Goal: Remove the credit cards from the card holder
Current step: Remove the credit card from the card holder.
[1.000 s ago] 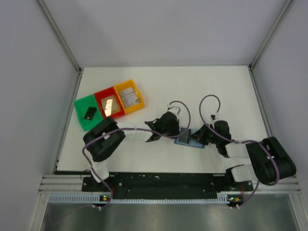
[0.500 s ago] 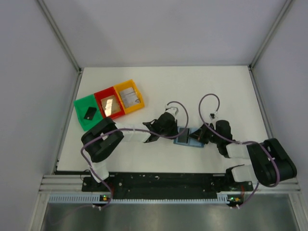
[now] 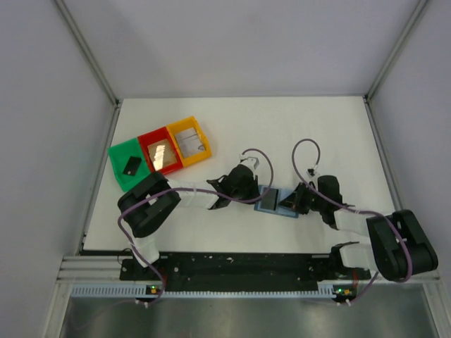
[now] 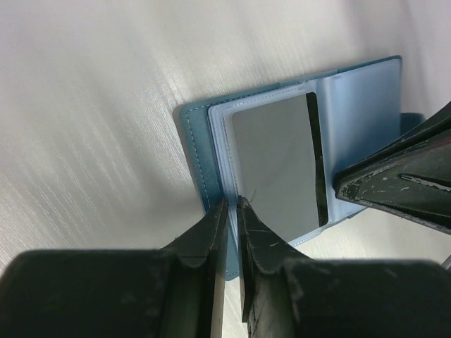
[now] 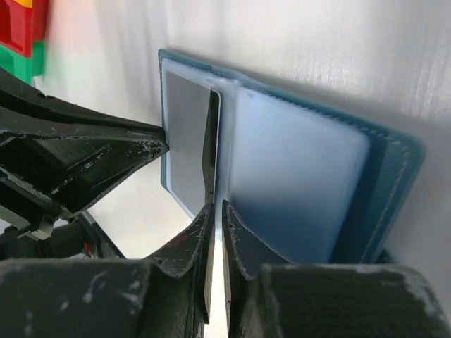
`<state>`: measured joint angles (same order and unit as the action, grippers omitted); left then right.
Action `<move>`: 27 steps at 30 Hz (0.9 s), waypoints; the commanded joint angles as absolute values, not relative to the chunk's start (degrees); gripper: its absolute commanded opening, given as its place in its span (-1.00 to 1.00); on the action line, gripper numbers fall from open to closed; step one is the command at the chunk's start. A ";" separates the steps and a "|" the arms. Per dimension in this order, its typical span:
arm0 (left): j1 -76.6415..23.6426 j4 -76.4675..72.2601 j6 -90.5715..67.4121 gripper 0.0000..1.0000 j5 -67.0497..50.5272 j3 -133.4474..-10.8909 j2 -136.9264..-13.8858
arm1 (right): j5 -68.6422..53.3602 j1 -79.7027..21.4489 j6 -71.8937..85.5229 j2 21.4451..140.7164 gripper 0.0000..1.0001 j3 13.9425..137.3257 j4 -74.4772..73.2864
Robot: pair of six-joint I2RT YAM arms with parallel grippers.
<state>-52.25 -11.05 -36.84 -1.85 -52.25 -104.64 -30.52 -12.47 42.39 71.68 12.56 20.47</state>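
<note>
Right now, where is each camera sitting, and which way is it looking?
Top: above and behind the arms, looking down at the table; left arm, right arm, holder and trays show.
Left wrist: on the left arm, looking past the left fingers at the open holder; right fingers poke in from the right.
Right wrist: on the right arm, facing the opposite way; own fingers below, left fingers at left.
Shared: every view shows the holder.

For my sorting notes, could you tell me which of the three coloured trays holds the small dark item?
The green tray, leftmost; the red tray holds a shiny card and the yellow tray a pale card.
</note>
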 commanded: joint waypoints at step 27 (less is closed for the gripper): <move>-52.03 4.31 -35.68 -0.73 -3.34 -48.52 -110.04 | -35.95 -11.78 43.95 83.24 -1.00 16.44 31.83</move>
